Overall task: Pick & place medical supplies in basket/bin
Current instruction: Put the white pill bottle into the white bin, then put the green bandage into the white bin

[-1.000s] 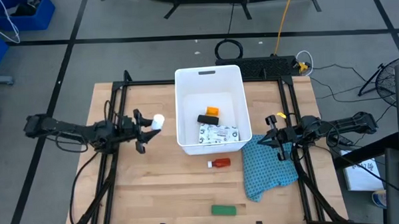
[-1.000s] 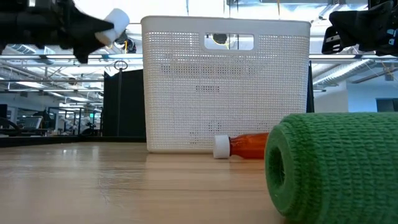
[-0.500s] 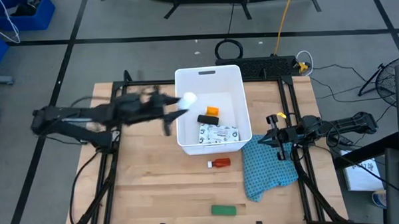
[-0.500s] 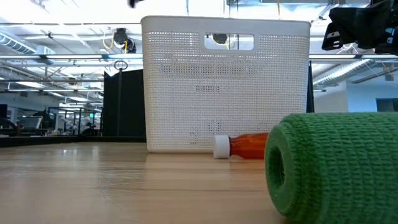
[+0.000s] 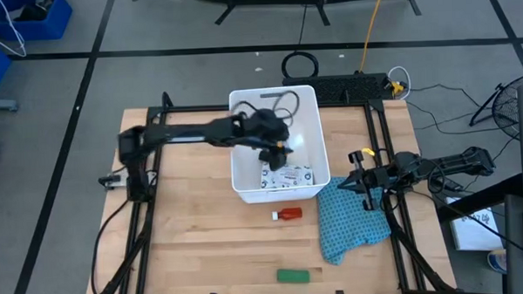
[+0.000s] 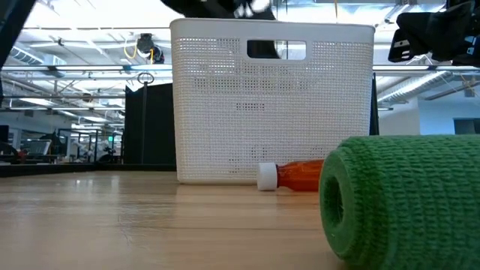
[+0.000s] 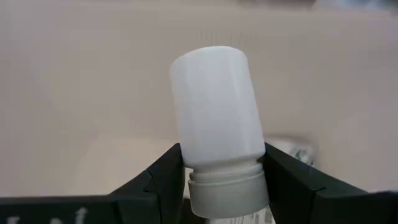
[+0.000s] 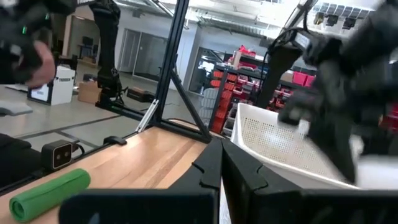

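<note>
My left gripper [image 5: 277, 143] reaches over the white tub [image 5: 245, 187] and is shut on the small white bottle [image 7: 214, 112]. In the tub lie the white-green packet [image 5: 289, 175] and the orange piece [image 5: 280, 147], half hidden by the gripper. I cannot make out the black block under the arm. The small red bottle [image 5: 288, 214] lies on its side on the table just near of the tub. The green bar [image 5: 293, 274] rests near the table's near edge. My right gripper [image 5: 360, 180] is shut and waits in the air right of the tub, holding nothing. My left gripper pinches the small white bottle between its two fingers [image 7: 158, 177] at the bottom of its body, just above the neck ring [image 7: 227, 190]. The fingers lie across the bottle. It is lifted clear over the tub and its body sticks out beyond the fingertips.
A blue-teal patterned cloth [image 5: 351, 218] lies on the table right of the tub, below my right gripper. A dark frame [image 5: 151, 229] runs along the table's left and right sides. Bare wood lies left of the tub and toward the near edge.
My left arm has swung fast from left of the tub toward the table's right and now reaches over the tub, carrying the white bottle along, still shut on it. My right arm has kept still.
</note>
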You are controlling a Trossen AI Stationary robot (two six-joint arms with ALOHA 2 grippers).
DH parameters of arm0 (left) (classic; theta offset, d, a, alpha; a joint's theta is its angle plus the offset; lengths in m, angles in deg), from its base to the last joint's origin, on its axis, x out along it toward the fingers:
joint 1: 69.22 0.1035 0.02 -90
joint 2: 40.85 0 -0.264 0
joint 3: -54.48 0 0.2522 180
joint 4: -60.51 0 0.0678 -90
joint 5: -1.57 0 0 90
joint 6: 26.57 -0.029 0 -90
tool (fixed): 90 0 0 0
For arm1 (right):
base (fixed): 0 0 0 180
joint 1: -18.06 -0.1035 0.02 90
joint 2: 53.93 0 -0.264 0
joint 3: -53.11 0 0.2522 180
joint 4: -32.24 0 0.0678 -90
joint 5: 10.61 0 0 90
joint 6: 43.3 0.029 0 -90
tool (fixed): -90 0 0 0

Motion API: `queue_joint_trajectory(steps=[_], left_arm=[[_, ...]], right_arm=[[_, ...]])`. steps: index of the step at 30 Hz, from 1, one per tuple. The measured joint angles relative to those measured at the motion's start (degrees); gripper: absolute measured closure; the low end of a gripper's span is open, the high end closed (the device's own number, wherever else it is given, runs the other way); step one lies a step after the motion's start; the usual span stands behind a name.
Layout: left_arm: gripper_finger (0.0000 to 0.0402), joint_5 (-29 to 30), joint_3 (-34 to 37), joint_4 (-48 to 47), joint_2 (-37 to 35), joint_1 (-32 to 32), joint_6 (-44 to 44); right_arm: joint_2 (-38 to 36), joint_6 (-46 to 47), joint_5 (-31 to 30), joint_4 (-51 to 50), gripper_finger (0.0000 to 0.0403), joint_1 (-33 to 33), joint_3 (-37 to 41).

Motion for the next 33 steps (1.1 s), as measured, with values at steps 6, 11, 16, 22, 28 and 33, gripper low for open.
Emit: queue_joint_trajectory(steps=[6,11,16,22,28,33], left_arm=[[0.0221,-6.0,0.0,-0.4,8.1,1.1,2.0],[0.0221,-8.6,0.0,-1.5,12.1,1.1,1.9],[0.0202,-7.8,0.0,-1.6,12.6,1.4,3.0],[0.0097,-7.8,0.0,-1.7,12.6,1.3,5.1],[0.0018,-7.9,0.0,-2.2,9.2,0.6,0.8],[0.0023,-2.0,0.0,-6.5,-3.4,-1.9,-3.3]], right_arm=[[0.0,0.1,0.0,-1.9,0.0403,0.0,0.0],[0.0,0.2,0.0,-2.4,0.0403,0.0,0.0],[0.0,0.4,0.0,-2.4,0.0403,0.0,0.0],[0.0,0.4,0.0,-2.4,0.0403,0.0,0.0],[0.0,0.8,0.0,-2.4,0.0403,0.0,0.0],[0.0,1.7,0.0,-2.1,0.0403,0.0,0.0]])
